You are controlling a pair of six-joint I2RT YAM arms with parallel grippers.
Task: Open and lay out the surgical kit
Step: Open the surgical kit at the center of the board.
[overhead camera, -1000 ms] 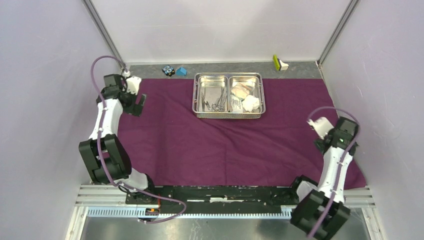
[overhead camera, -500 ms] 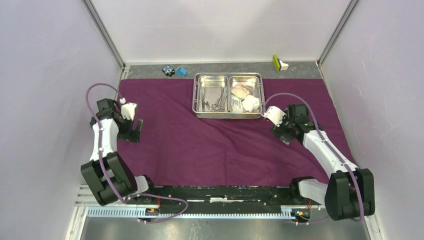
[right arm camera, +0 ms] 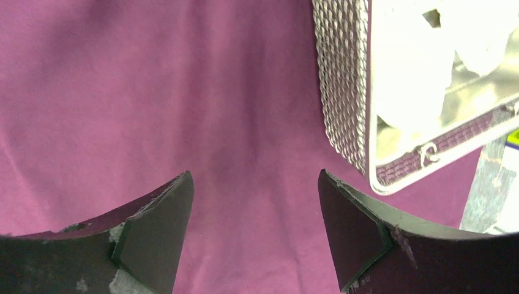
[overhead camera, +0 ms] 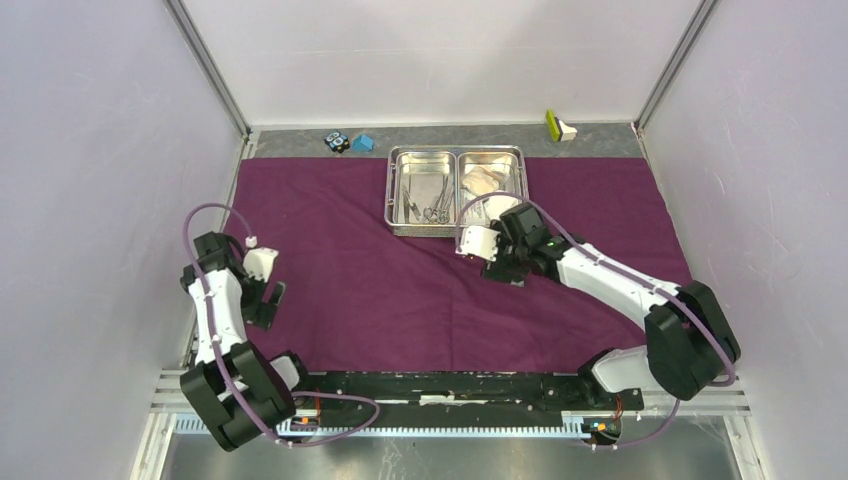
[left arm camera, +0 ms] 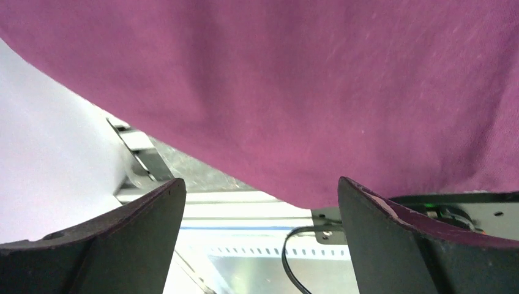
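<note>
The purple cloth wrap (overhead camera: 400, 290) lies spread flat over the table. The steel tray (overhead camera: 456, 231) stands on it at the back middle. Forceps and tweezers (overhead camera: 430, 205) lie in its left compartment and gauze wads (overhead camera: 484, 180) in its right. My right arm hides the front of the right compartment. My right gripper (overhead camera: 503, 268) is open and empty, just above the cloth (right arm camera: 183, 92) in front of the tray, whose mesh wall (right arm camera: 343, 92) and white gauze (right arm camera: 416, 67) show in the right wrist view. My left gripper (overhead camera: 268, 303) is open and empty over the cloth's near left edge (left arm camera: 306, 92).
A small blue block (overhead camera: 362, 143) and a black-and-blue toy (overhead camera: 337, 141) sit on the grey strip behind the cloth at back left. A yellow-green and white object (overhead camera: 558, 126) sits at back right. White walls close in both sides. A metal rail (left arm camera: 245, 211) runs along the near edge.
My right arm has swung from the right edge leftward to just in front of the tray. My left arm has drawn back from the far left corner toward the near left edge.
</note>
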